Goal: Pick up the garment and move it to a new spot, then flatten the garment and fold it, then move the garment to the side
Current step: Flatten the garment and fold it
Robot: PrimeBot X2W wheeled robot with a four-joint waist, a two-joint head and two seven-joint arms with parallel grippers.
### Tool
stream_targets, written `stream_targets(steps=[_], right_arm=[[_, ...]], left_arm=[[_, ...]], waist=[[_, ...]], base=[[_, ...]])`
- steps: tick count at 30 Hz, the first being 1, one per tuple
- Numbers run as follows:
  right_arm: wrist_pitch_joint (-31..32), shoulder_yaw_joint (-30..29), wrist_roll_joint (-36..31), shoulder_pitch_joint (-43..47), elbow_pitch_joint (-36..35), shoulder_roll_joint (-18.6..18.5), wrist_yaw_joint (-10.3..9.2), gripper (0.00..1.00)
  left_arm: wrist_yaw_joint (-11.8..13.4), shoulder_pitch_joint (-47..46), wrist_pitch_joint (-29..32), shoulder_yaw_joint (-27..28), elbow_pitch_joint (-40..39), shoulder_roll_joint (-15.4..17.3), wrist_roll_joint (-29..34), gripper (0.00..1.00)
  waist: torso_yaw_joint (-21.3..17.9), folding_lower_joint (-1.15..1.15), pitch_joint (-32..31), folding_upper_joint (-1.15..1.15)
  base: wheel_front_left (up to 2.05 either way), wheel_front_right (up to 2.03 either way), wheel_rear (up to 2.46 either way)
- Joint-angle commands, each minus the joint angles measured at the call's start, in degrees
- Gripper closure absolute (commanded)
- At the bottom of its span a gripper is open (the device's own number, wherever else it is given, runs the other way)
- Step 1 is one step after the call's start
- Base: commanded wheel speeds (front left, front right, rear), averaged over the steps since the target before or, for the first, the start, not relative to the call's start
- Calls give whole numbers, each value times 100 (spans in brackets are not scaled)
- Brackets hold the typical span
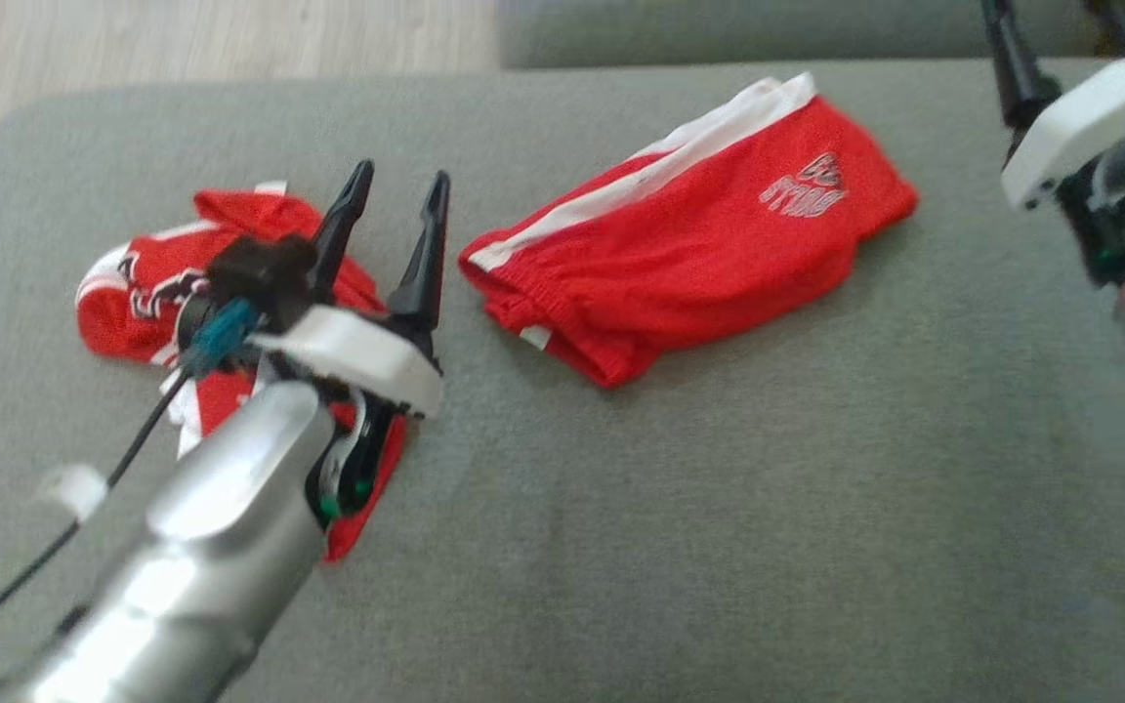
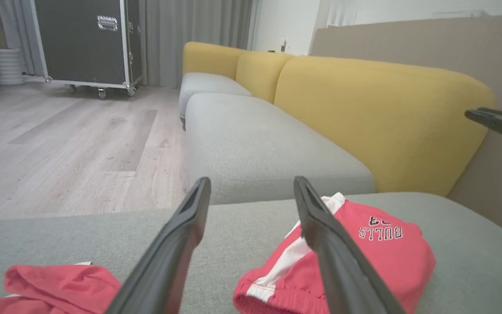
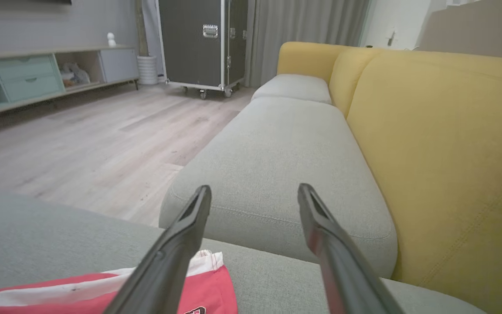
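Head view, carrier: a grey sofa cushion (image 1: pixel 719 508), wooden floor (image 1: pixel 182 39) beyond its far left corner.
Head view, garment: folded red shorts (image 1: pixel 689 234) with a white side stripe and a printed logo lie flat near the cushion's far edge, right of the middle.
Head view, second cloth: a crumpled red garment (image 1: pixel 143 283) lies by the left edge, partly under the left arm.
Head view, left pincer (image 1: pixel 401 181): fingers spread, nothing between them, above the crumpled garment's right side, apart from the shorts.
Left wrist view: the spread fingers frame cushion and the near end of the shorts. The shorts lie at lower right, logo up, the crumpled garment at lower left, a yellow backrest (image 2: pixel 386 117) behind.
Right wrist view, right pincer (image 3: pixel 254 192): fingers wide apart, gripping nothing. The shorts' white-edged corner lies below the left finger.
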Motion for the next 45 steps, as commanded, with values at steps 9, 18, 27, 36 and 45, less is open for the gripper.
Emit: stream_targets(steps=[9,18,27,36,45], right_arm=[[-104,-1660,-560,1559,-1264,398,-5,0],[-105,-3599,-2226,3873,-2814,1351,-5,0],[-106,-4404,-2952,5232,-3654,2002,-5,0],[241,-4573,-3177,4903,-4252,2043,-5,0],[1120,-5491,-3369,3485,-3611,2045,-5,0]], left_arm=[[311,1612,-67,1378,-1443,261,766,0],[90,3116,-67,2439,-1829,-298,1601,0],[-418,3578,-67,3051,-1780,-770,2200,0],[-816,3395,-67,3282,-1680,-1040,2621,0],[-1044,2893,-68,3224,-1602,-1248,2817,0]], waist=[[-565,2,-765,-1],[-710,2,-974,-1],[-576,2,-966,-1],[-220,2,-371,-1],[412,2,369,-1]], base=[[0,0,0],[0,0,0],[0,0,0],[0,0,0],[0,0,0]])
